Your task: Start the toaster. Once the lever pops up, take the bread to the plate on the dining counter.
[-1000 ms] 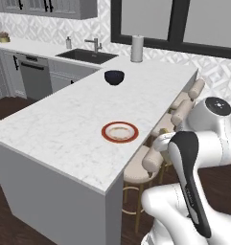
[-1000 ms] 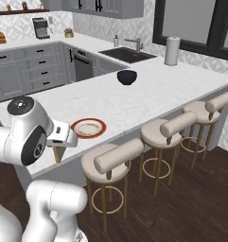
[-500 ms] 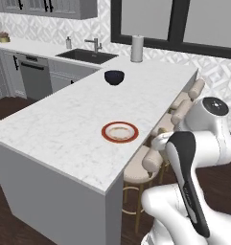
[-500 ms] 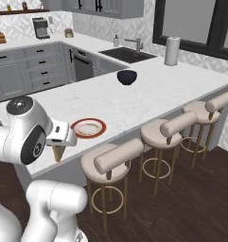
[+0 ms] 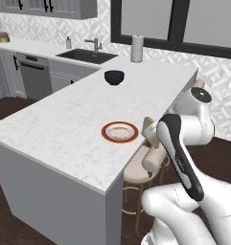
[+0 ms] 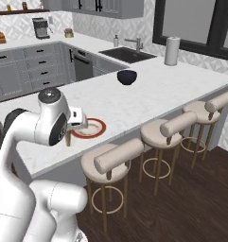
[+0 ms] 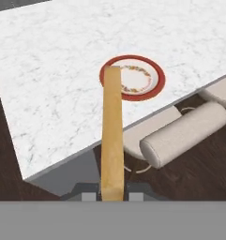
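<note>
My gripper (image 7: 112,195) is shut on the bread (image 7: 112,136), a tan-crusted slice seen edge-on that runs up the hand view until its far end overlaps the near rim of the plate (image 7: 154,86). The red-rimmed plate (image 5: 120,131) lies on the white marble dining counter (image 5: 64,124), close to the stool-side edge. In the right base view the bread (image 6: 68,139) hangs from my hand just left of the plate (image 6: 90,128), over the counter's edge. From the left base view the bread (image 5: 148,125) shows on both sides of my gripper. The toaster is out of view.
A dark bowl (image 5: 114,77) sits farther along the counter, with a paper towel roll (image 5: 137,48) and a sink (image 5: 86,55) beyond. Cushioned bar stools (image 6: 116,158) line the counter's side; one stool (image 7: 184,133) lies right under my hand.
My arm has carried the bread a little nearer to the plate and slightly higher. The plate and bowl have stayed put.
</note>
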Tool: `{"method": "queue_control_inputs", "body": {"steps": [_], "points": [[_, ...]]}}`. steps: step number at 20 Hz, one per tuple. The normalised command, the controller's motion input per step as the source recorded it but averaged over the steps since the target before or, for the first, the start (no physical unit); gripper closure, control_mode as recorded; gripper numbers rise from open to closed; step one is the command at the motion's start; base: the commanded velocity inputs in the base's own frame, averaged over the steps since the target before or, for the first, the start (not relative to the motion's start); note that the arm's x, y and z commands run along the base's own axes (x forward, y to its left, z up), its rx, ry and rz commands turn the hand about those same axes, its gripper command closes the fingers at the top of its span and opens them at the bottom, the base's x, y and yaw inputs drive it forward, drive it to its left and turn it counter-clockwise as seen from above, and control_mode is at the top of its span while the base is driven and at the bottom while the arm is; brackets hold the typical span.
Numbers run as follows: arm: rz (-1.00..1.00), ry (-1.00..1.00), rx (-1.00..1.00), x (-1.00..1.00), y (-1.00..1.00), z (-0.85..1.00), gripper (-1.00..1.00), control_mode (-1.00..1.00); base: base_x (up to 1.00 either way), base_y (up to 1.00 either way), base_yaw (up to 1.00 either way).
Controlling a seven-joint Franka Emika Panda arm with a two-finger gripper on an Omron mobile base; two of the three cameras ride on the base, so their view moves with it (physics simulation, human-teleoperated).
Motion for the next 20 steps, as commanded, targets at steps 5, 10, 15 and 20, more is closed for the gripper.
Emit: {"method": "queue_control_inputs", "body": {"steps": [5,10,15,20], "points": [[0.07,0.0,0.0,1.0,0.0,0.11,1.0,-1.0,0.0,0.0,0.0],[0.0,0.0,0.0,1.0,0.08,-0.07,1.0,-1.0,0.0,0.0,0.0],[0.0,0.0,0.0,1.0,0.28,-0.31,1.0,-1.0,0.0,0.0,0.0],[0.05,0.07,0.0,0.84,0.22,-0.25,1.0,-1.0,0.0,0.0,0.0]]}}
